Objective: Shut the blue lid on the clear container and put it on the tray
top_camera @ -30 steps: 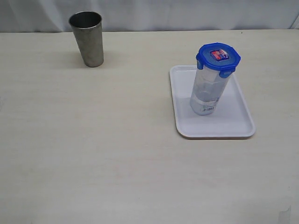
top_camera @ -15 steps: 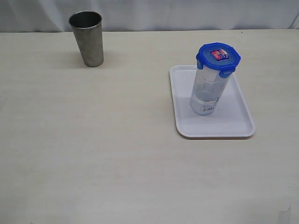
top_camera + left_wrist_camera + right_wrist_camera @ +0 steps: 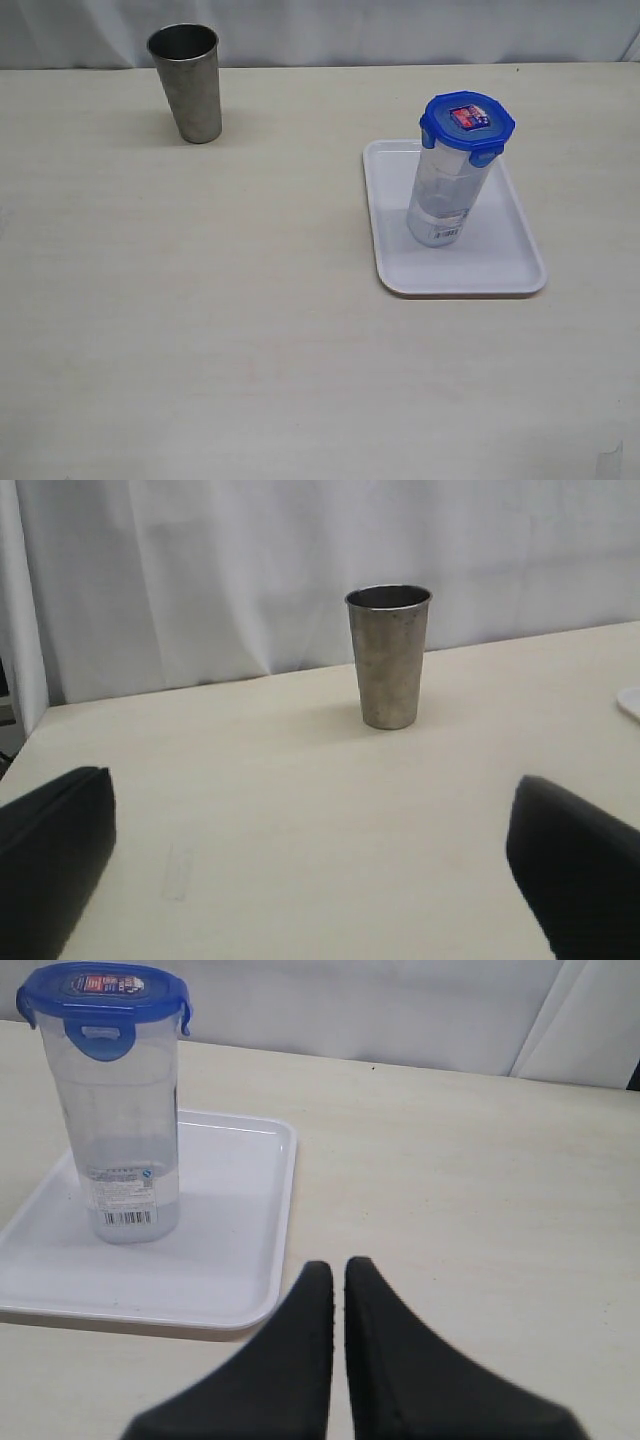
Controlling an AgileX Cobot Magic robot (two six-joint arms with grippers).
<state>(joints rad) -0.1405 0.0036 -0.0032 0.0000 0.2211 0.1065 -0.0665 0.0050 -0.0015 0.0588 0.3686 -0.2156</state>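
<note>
The clear container [image 3: 445,200] stands upright on the white tray [image 3: 500,270], with the blue lid [image 3: 467,123] on its mouth and the sticker facing up. The right wrist view shows the same container [image 3: 125,1140], lid [image 3: 100,995] and tray [image 3: 230,1270]. My right gripper [image 3: 339,1268] is shut and empty, off the tray's corner and apart from the container. My left gripper [image 3: 310,880] is open, its two dark fingers [image 3: 50,860] far apart over bare table. Neither gripper appears in the exterior view.
A grey metal cup [image 3: 187,82] stands upright at the back left of the table, also seen ahead of the left gripper as the cup [image 3: 389,655]. A white curtain [image 3: 400,25] backs the far table edge.
</note>
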